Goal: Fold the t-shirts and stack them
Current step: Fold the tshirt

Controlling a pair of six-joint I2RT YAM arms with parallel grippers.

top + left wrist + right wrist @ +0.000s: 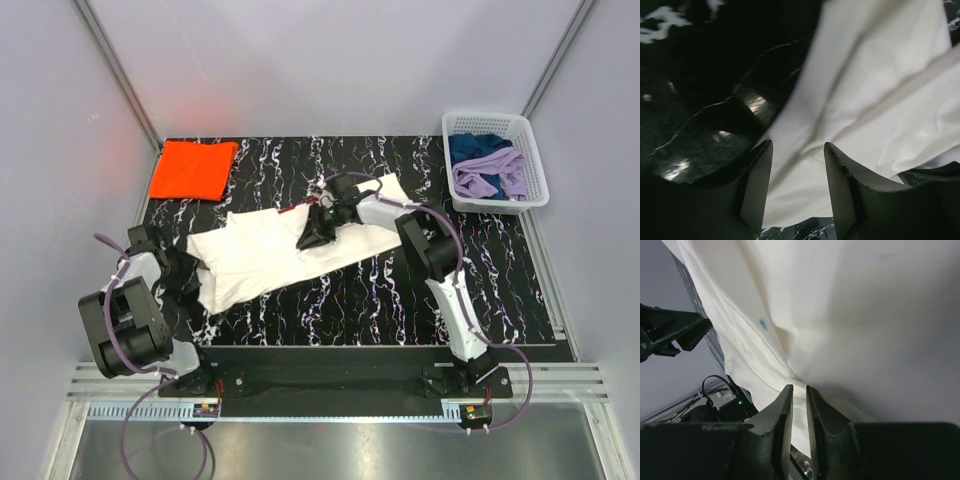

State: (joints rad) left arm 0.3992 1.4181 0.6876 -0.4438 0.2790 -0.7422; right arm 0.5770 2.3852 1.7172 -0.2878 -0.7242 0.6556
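Observation:
The white t-shirt (270, 250) lies spread across the middle of the black marbled table (380, 290), a bit of red showing near its far edge. The orange t-shirt (193, 169) lies folded at the far left corner. My left gripper (192, 275) sits at the white shirt's left end; in the left wrist view (797, 150) its jaws stand open over the white cloth (875, 90). My right gripper (315, 232) is on the shirt's middle; in the right wrist view (798, 392) its jaws are nearly closed over the white cloth (840, 305).
A white basket (535, 160) with blue and purple clothes stands at the far right. Grey walls enclose the table on three sides. The arm bases sit on a black rail (340, 375) at the near edge.

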